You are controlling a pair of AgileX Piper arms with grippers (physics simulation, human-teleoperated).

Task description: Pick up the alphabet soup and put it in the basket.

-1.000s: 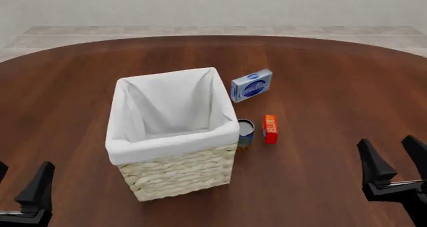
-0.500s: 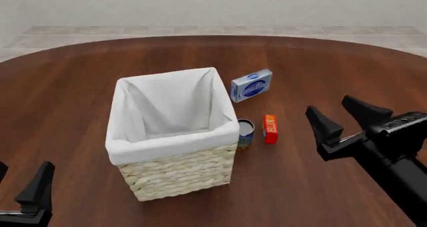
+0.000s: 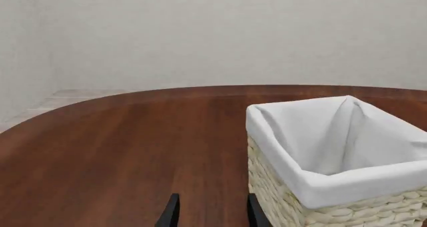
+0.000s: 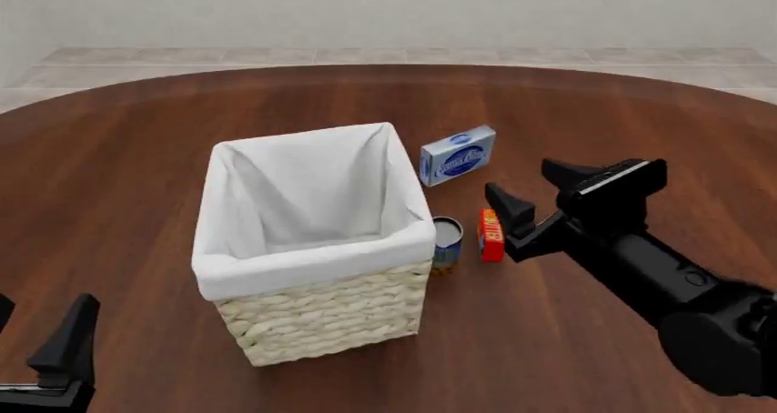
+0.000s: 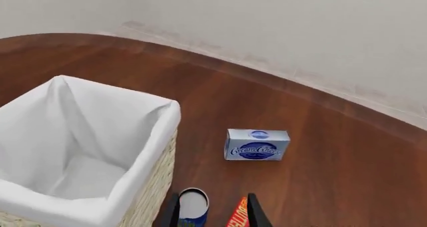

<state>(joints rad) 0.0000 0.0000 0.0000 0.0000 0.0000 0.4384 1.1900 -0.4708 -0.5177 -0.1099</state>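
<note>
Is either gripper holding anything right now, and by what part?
Nothing is held. The right gripper is open above the table near the soup can; the left gripper is open too.

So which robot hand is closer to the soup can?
Right. The right gripper hovers just beside the alphabet soup, over the butter box; the left gripper sits far away past the basket.

1. Front view sits high behind the arms, looking forward and down across the table [image 4: 146, 131].
2. Left wrist view skims low, close beside the basket [image 3: 293, 207].
3. Right wrist view looks down from above; all three share the basket [image 5: 160, 172].
</note>
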